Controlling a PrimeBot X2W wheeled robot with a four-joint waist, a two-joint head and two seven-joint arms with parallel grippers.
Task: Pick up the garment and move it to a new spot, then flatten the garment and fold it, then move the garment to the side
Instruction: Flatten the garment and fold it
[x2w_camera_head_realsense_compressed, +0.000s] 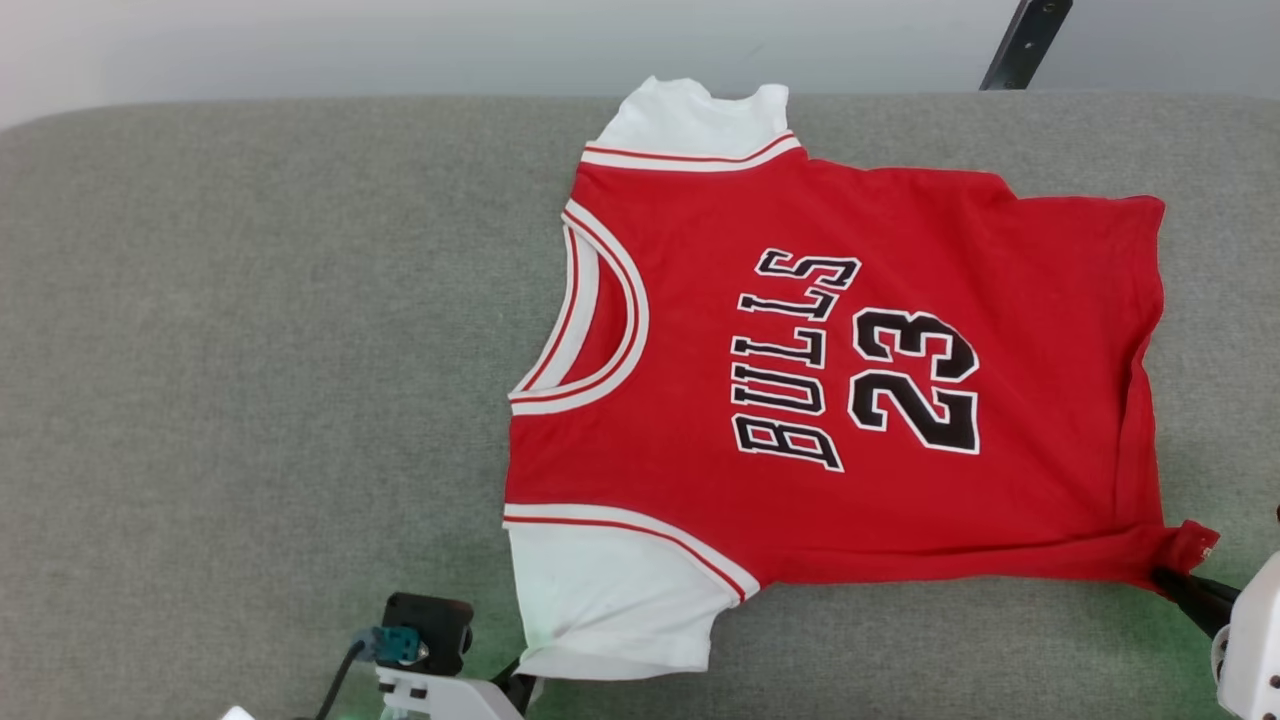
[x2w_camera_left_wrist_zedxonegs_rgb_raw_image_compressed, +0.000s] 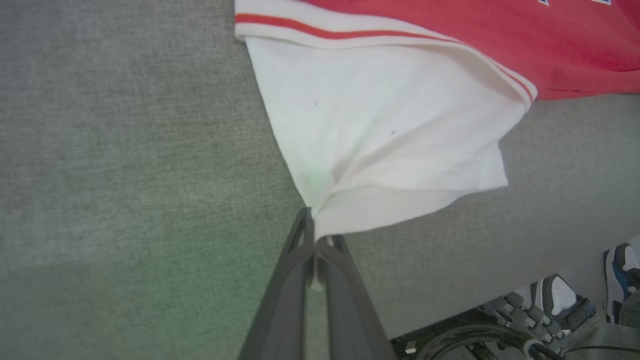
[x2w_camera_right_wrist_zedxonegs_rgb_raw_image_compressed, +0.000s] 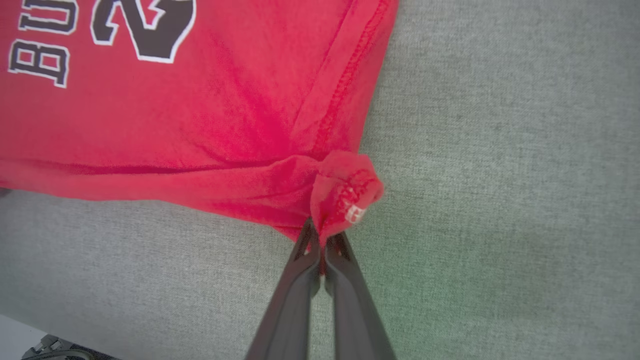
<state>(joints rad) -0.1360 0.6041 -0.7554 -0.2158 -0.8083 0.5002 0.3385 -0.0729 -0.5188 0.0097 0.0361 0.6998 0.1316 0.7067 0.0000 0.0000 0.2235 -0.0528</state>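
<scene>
the garment (x2w_camera_head_realsense_compressed: 800, 380) lies spread, print up, on the right half of what looks like a grey cloth-covered desk (x2w_camera_head_realsense_compressed: 250, 350). toward the desk's near edge, the left gripper (x2w_camera_left_wrist_zedxonegs_rgb_raw_image_compressed: 316, 240) is clamped on the corner of its white sleeve (x2w_camera_left_wrist_zedxonegs_rgb_raw_image_compressed: 380, 125), the right gripper (x2w_camera_right_wrist_zedxonegs_rgb_raw_image_compressed: 322, 240) on its red hem corner (x2w_camera_right_wrist_zedxonegs_rgb_raw_image_compressed: 345, 195).

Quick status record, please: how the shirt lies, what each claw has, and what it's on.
shirt: spread flat, print up, collar toward robot's left
surface: grey fabric pad
left claw: shut on edge of near white sleeve
right claw: shut on near hem corner, cloth bunched there
fold: not yet begun
</scene>
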